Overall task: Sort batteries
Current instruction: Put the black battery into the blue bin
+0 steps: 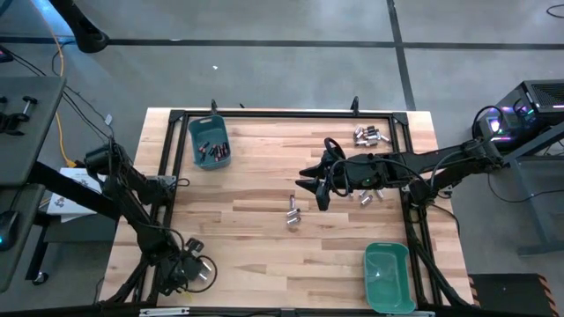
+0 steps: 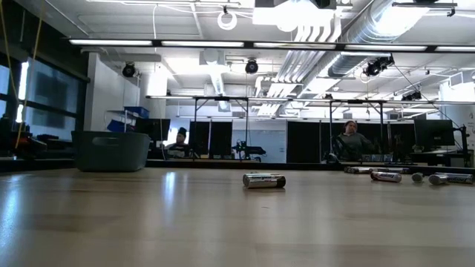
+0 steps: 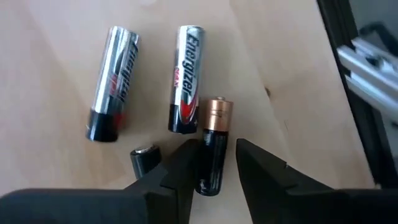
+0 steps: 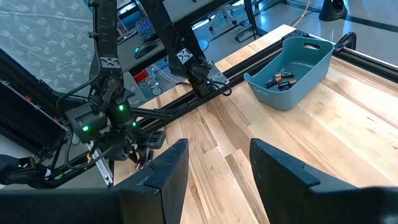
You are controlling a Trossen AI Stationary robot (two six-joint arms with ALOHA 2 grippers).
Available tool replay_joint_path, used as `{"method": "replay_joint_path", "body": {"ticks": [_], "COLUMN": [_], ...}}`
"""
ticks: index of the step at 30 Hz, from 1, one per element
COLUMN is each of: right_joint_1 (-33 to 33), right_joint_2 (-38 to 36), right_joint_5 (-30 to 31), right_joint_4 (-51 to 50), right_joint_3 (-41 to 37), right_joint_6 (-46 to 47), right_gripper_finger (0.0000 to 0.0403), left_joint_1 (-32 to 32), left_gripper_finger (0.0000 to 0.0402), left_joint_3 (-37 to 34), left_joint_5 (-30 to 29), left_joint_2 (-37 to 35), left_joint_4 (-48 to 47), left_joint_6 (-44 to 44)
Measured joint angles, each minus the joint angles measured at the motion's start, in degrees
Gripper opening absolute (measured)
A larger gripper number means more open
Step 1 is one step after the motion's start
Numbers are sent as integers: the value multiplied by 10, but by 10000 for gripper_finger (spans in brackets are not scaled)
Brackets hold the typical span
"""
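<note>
At the desk's [image 1: 256, 238] near left corner, left end effector [image 3: 216, 149] partly open, straddling a dark battery [image 3: 217, 118] beside silver batteries [image 3: 186, 78]; mid-desk, right end effector [image 4: 219, 155] open, empty; far bin [image 1: 209, 141] holds dark batteries [image 1: 211, 150]

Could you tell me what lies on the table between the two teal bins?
In the high view, a few loose batteries lie roughly midway between the teal bin holding batteries and the other teal bin; the rest of that stretch is bare.
</note>
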Motion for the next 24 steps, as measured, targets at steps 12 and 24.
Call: {"method": "replay_joint_path", "body": {"ticks": [12,24], "right_joint_1": [0,0], "right_joint_2": [0,0], "right_joint_5": [2,22], "right_joint_4": [0,0], "right_joint_3": [0,0], "right_joint_6": [-10,-30], "right_gripper_finger": [165,165], "left_joint_1": [4,131], "left_gripper_finger": [22,19], "left_joint_3": [59,136], "left_joint_5": [-4,-329], "left_joint_2": [-18,-195], "left_joint_4": [0,-179], "left_joint_6": [-199,-515]}}
